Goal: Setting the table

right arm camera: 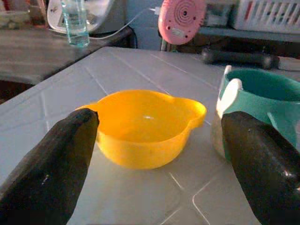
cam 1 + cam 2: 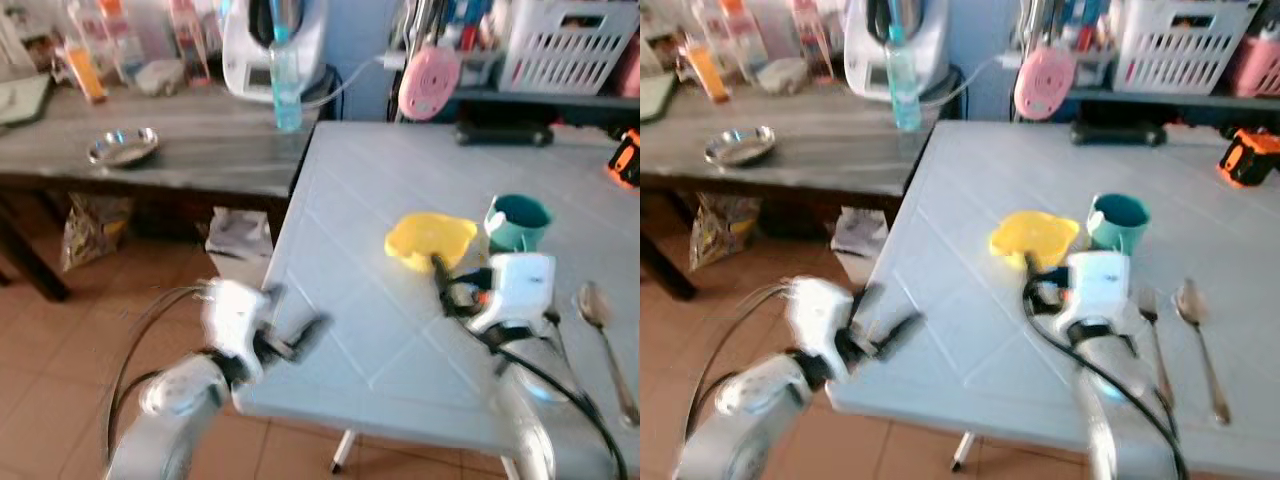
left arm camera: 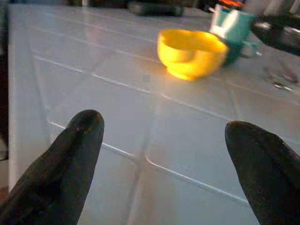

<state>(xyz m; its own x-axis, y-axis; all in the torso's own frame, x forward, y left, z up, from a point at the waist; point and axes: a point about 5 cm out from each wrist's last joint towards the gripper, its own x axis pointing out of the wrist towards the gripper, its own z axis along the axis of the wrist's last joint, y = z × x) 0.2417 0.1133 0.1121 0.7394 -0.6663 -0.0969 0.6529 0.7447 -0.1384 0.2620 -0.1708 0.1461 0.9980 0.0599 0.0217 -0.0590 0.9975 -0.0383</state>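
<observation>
**Both end effectors wide apart over a partly laid tabletop**

The pale tiled tabletop point(image 2: 400, 200) carries the task items toward the robot's right side. To its left stands a darker wooden side table point(image 2: 200, 150) holding a steel dish point(image 2: 122, 146), a clear bottle point(image 2: 286, 85) and a white appliance point(image 2: 270, 45). A white basket point(image 2: 570, 45) sits on the shelf behind.

The yellow bowl point(image 1: 143, 129) rests upright on the tabletop, with the teal cup point(image 1: 262, 105) just beside it on the right. A spoon point(image 2: 605, 340) and a fork point(image 2: 1155, 340) lie near the front edge, right of the right arm.

The right end effector point(image 1: 159, 164) sits low over the tabletop just before the bowl, fingers spread wide and holding nothing. The left end effector point(image 3: 164, 164) is at the tabletop's front left corner, fingers likewise wide and empty, pointed toward the bowl, well apart from it.
</observation>
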